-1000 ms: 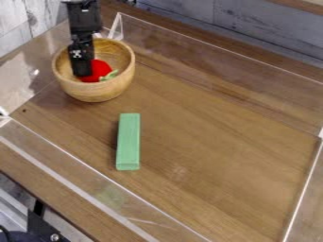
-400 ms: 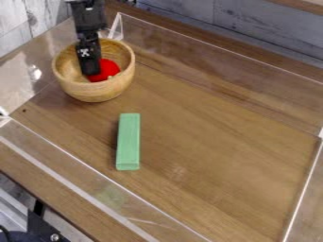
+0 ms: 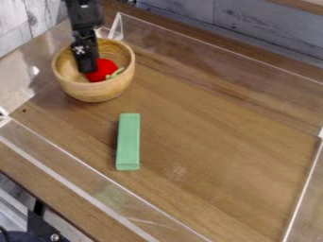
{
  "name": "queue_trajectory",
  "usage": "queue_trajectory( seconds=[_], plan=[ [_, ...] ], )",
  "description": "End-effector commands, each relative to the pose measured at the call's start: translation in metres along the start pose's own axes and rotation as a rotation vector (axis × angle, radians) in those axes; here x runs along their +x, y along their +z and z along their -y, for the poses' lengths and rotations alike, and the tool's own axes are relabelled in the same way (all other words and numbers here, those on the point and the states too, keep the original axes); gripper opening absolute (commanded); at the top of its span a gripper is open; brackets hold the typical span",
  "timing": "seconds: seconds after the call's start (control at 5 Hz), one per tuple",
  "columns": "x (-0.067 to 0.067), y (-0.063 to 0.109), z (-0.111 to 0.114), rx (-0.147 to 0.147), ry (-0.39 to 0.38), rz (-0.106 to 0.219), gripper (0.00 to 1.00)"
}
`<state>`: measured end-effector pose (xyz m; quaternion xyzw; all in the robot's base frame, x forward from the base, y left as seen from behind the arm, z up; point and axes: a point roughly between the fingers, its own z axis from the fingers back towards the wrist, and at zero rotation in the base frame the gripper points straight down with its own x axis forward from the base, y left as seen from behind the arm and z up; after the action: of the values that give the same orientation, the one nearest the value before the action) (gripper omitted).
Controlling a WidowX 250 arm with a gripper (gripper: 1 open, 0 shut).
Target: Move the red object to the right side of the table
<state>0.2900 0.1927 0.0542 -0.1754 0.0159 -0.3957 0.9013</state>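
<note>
Red toy fruit (image 3: 104,67) lies inside the wooden bowl (image 3: 93,92), at the far left of the table (image 3: 209,123); its light green stem (image 3: 113,74) points toward the bowl's near right wall. Single camera view only.

Pincer (image 3: 90,70): reaches down into the bowl, tips beside the fruit on its left. Fingers judged spread wide, nothing gripped; the gap itself is too blurred to measure by eye. Contact with the fruit cannot be told.

Step in hand, as judged: seating the grasp. The arm should shift slightly right so that the fruit's body sits between the fingers, then lower until the pads reach its widest part. Closing from the present offset might pinch only an edge and roll the glossy skin away along the curved wall. Gentle, even closure is advised, body rather than leaves. Then a straight lift well above the rim before any sideways travel; a low exit would likely drag or tip the bowl.

Surroundings: green block (image 3: 128,142) lies flat on the wood, nearer the camera and apart from the bowl. A high carry to the right, passing beyond it, should avoid it. Clear acrylic wall (image 3: 120,194) borders the near left side; the release point should stay inside the right-hand border.
</note>
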Motion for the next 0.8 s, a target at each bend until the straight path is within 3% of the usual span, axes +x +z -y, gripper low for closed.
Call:
queue_trajectory(
  seconds=[0.0, 0.2, 0.4, 0.6],
  plan=[
    [-0.009, 0.020, -0.002, 0.041, -0.051, 0.009, 1.00],
    [-0.018, 0.021, -0.003, 0.032, -0.090, -0.002, 0.00],
    [-0.012, 0.014, 0.001, 0.032, -0.073, 0.002, 1.00],
    [-0.005, 0.006, 0.005, 0.031, -0.056, 0.005, 1.00]
  ],
)
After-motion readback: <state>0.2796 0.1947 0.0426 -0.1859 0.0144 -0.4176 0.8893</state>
